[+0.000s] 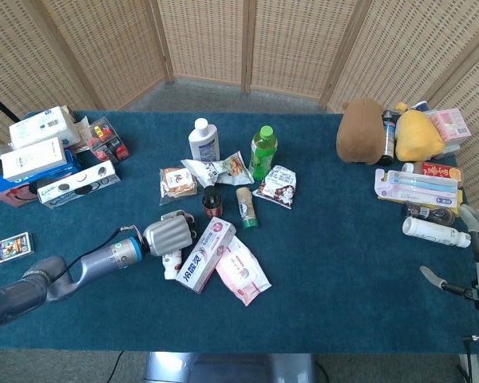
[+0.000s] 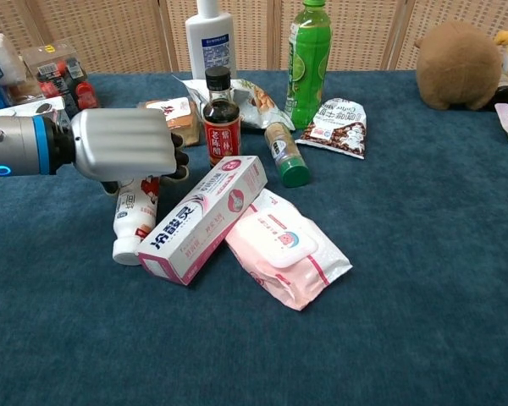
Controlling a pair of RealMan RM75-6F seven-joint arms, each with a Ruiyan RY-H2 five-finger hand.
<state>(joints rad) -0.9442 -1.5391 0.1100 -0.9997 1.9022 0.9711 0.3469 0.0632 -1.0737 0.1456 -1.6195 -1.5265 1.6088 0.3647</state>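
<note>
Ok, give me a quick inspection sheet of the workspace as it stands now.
Surface: blue carpeted table.
Job's things: small white bottle lying flat, partly under the left hand; long toothpaste box lying beside it; pink wipes pack against the box.
Clutter: dark sauce bottle, green bottle, white bottle, snack packets, boxes far left, plush toys and toothbrush pack far right.
Hands: left hand curled over the small bottle; right hand at the table edge, fingers apart, holding nothing.
Cables: a black one along the left arm, another on the floor below the table.
Surroundings: wicker screens behind.
</note>
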